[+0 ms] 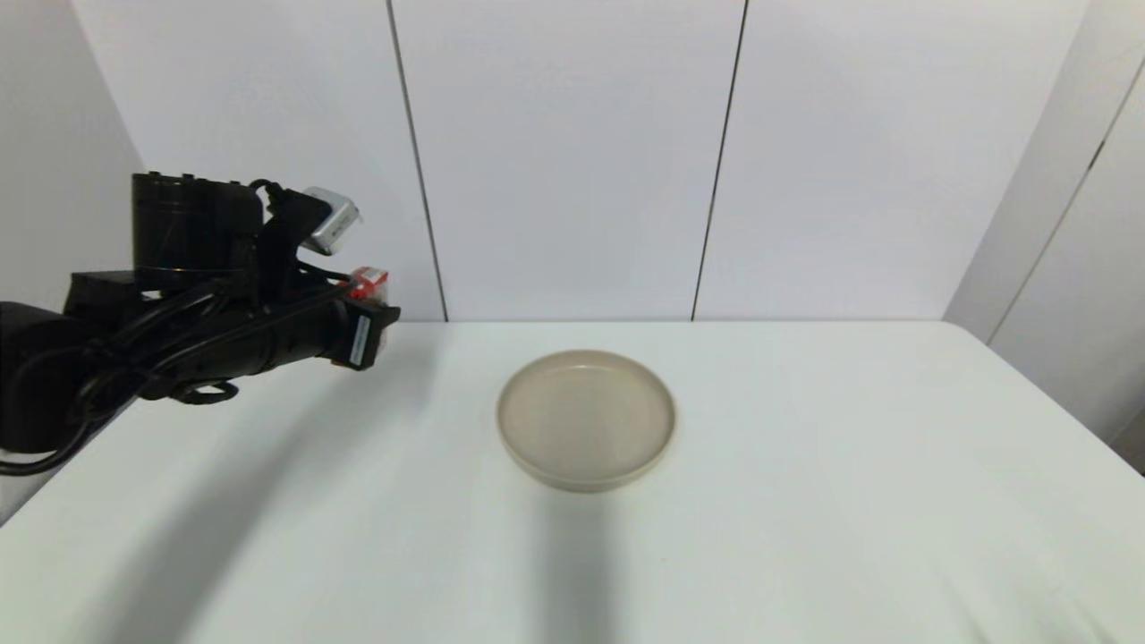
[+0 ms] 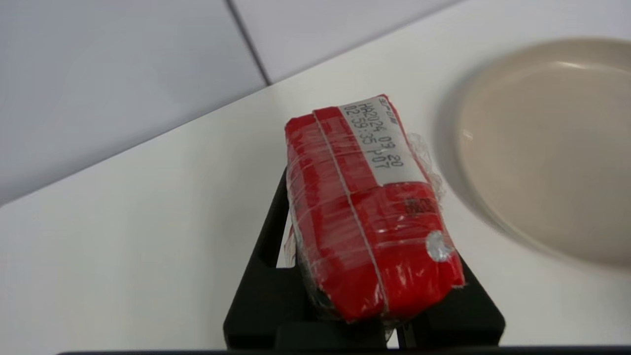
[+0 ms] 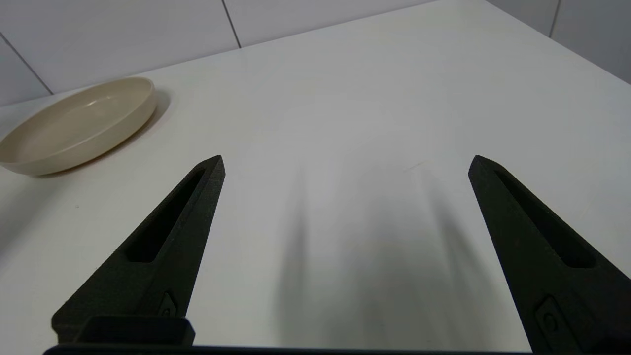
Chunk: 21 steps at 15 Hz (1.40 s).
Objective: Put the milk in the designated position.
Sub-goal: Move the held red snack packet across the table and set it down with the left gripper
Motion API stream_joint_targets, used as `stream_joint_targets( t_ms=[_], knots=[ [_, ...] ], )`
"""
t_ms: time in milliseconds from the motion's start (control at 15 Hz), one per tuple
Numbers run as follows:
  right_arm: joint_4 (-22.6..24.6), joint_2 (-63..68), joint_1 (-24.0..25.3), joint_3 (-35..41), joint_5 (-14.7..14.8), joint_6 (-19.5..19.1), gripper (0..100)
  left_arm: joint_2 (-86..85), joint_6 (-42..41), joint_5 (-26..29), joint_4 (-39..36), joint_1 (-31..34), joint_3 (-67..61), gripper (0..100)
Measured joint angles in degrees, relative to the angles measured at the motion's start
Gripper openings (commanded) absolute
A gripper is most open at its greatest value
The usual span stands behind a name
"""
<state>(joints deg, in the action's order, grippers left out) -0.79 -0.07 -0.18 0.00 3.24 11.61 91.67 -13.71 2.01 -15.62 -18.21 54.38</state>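
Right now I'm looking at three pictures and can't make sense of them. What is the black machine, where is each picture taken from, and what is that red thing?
It is a robot with two arms at a white table. The wide picture comes from a camera on its head, looking down at the table. The other two come from cameras on its wrists, looking out past the fingers.

The black arm on the left side of the head view ends in the left gripper, raised above the table. It is shut on the milk, a small red carton with a white printed label. An empty beige plate sits mid-table, beside the carton, not under it.

The right gripper shows only in its own wrist view, fingers wide apart, holding nothing, above bare table.
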Motion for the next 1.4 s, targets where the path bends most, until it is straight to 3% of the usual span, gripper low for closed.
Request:
stream_joint_targets(
  t_ms=[467,1000,1400],
  knots=[
    [0.0,0.0,0.0,0.0,0.0,0.0,100,-5.0,-0.2,19.5,-1.9,-11.8,-5.1,0],
    [0.0,0.0,0.0,0.0,0.0,0.0,100,8.1,1.8,33.5,-15.2,-19.4,-5.2,0],
    [0.0,0.0,0.0,0.0,0.0,0.0,100,14.7,-5.5,40.4,-19.0,-19.6,-9.3,0]
  ],
)
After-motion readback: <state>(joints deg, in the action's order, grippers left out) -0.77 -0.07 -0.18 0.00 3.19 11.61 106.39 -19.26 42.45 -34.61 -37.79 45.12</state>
